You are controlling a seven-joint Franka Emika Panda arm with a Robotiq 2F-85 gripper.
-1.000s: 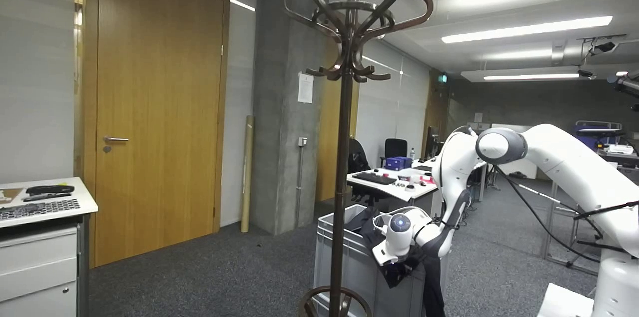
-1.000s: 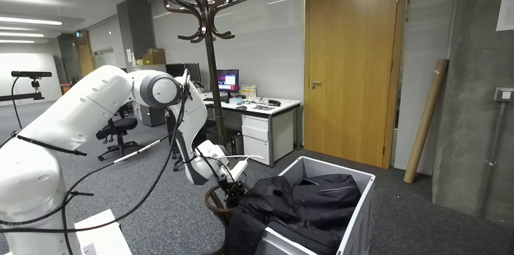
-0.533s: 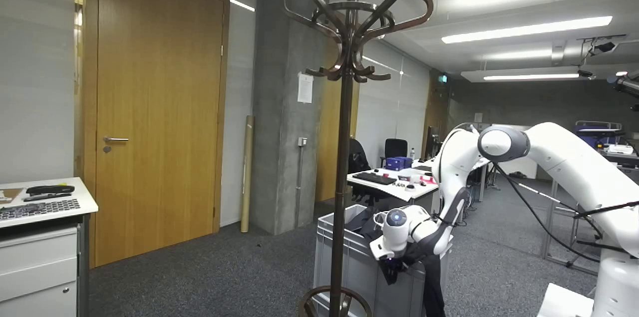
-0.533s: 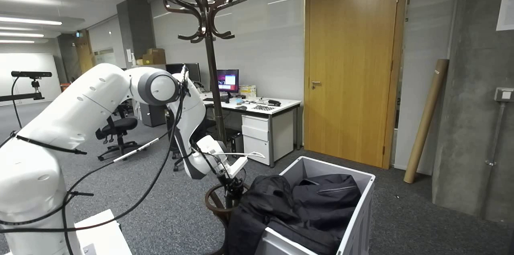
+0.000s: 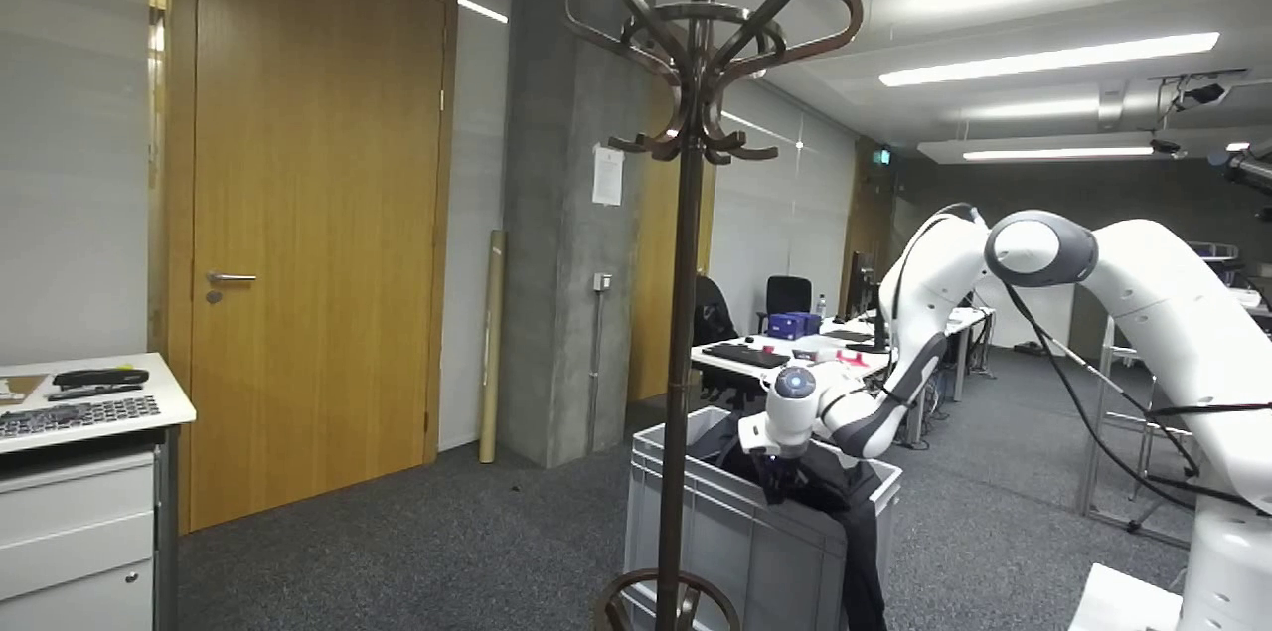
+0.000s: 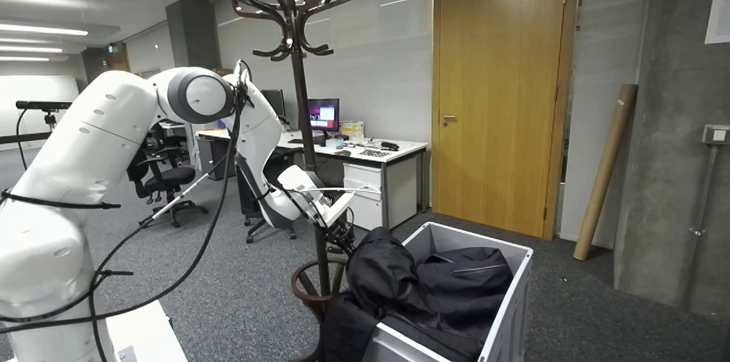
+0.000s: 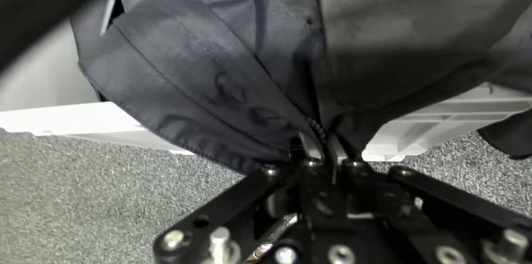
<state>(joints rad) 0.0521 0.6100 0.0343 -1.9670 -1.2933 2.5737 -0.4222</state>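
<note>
At lower centre, the hand (image 7: 323, 147), now higher, pinches the black jacket (image 6: 379, 273) and draws it up from the grey bin (image 5: 785, 561), suggesting lifting is under way.

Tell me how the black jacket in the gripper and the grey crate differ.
The black jacket is limp, wrinkled cloth; the grey crate is rigid, with straight walls. The jacket is pinched by the gripper, bunched upward near the grip; nothing grips the crate. The jacket drapes over the crate's side; the crate stands upright, open-topped. Both show in all three views.
</note>
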